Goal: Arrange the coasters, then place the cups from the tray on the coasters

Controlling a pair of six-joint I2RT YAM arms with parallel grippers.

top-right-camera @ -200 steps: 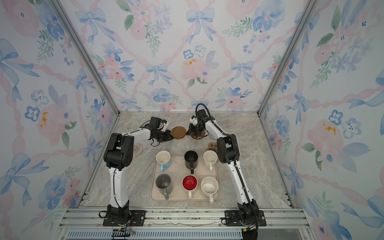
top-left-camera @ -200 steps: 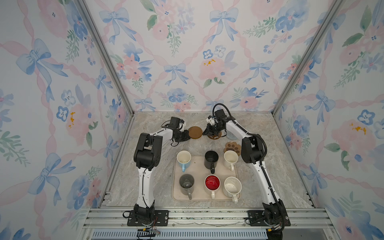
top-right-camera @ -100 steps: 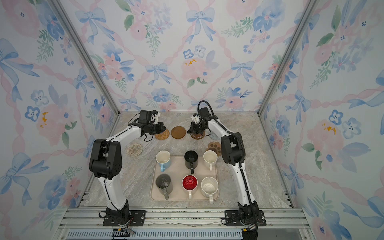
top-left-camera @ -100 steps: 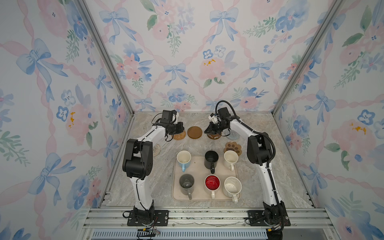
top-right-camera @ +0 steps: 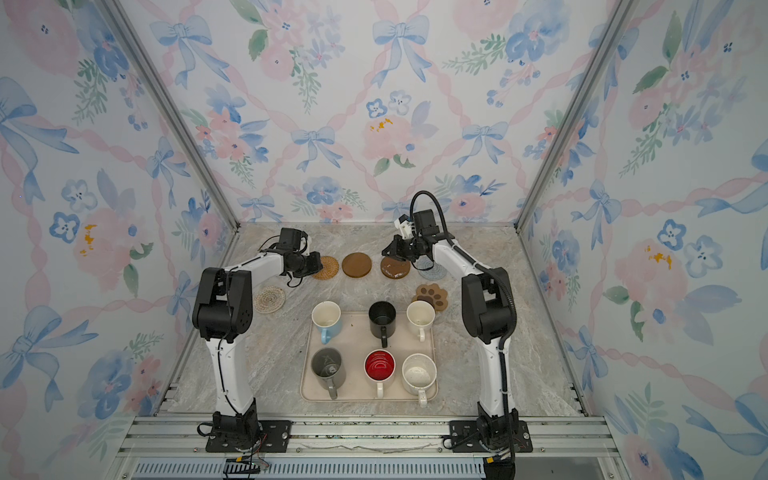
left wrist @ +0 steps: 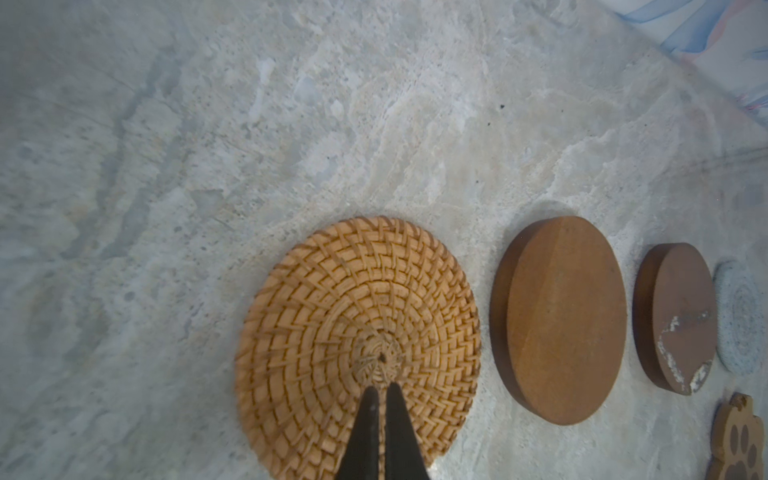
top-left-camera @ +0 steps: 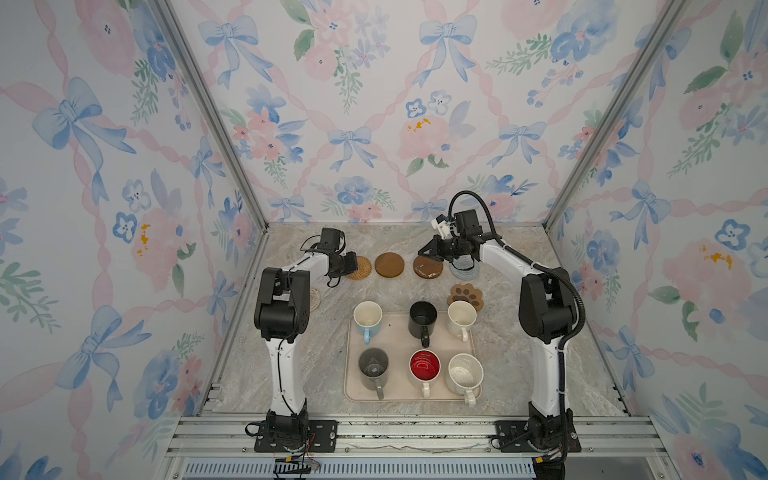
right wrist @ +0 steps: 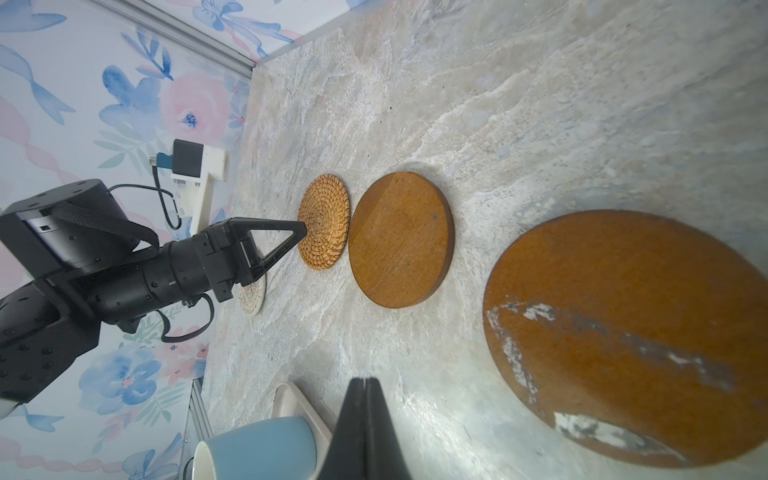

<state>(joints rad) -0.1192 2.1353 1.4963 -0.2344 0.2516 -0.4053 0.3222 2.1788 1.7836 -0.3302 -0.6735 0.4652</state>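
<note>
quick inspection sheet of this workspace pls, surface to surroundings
surface: marble-look tabletop, no spills seen
job's things: rattan coaster, brown disc, glossy disc, grey-blue coaster in a back row; paw coaster, crochet coaster outside it; six mugs on tray
clutter: nothing seen
grippers: left gripper shut over rattan coaster; right gripper shut near glossy disc, empty
cables: black cable runs along right arm
surroundings: floral wallpaper walls, metal rail in front

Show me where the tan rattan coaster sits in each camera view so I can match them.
In a top view: rattan coaster, leftmost of the back row.
In a top view: again leftmost of that row.
Left wrist: large, just beyond the shut left hand tips.
Right wrist: past the plain brown disc, at the left hand's tip.
Shared landmark: the plain brown disc right beside it.
</note>
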